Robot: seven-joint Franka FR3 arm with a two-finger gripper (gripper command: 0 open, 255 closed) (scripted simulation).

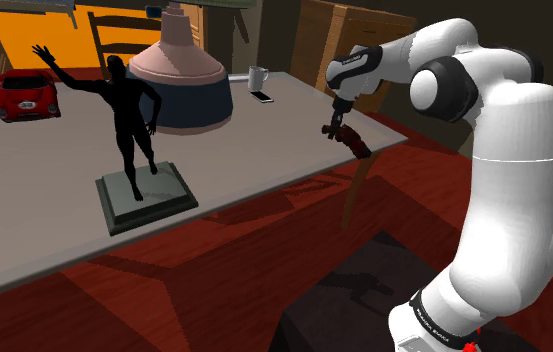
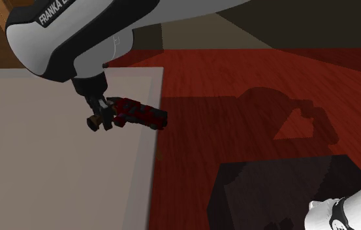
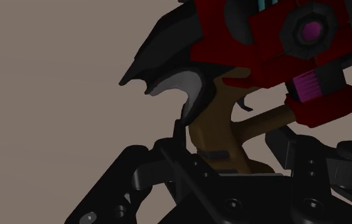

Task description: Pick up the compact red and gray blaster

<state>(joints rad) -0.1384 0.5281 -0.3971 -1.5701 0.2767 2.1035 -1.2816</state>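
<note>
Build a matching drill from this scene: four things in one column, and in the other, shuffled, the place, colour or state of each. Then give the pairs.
Things
1. blaster
2. toy car
3. mug
4. figurine

Descriptions
A. white, beside the phone on the far part of the table
B. black, standing on a slab base with one arm raised
C. clasped in the gripper by its brown handle
D. red, near the shoulder view's left edge

Pairs: 1-C, 2-D, 3-A, 4-B
</note>
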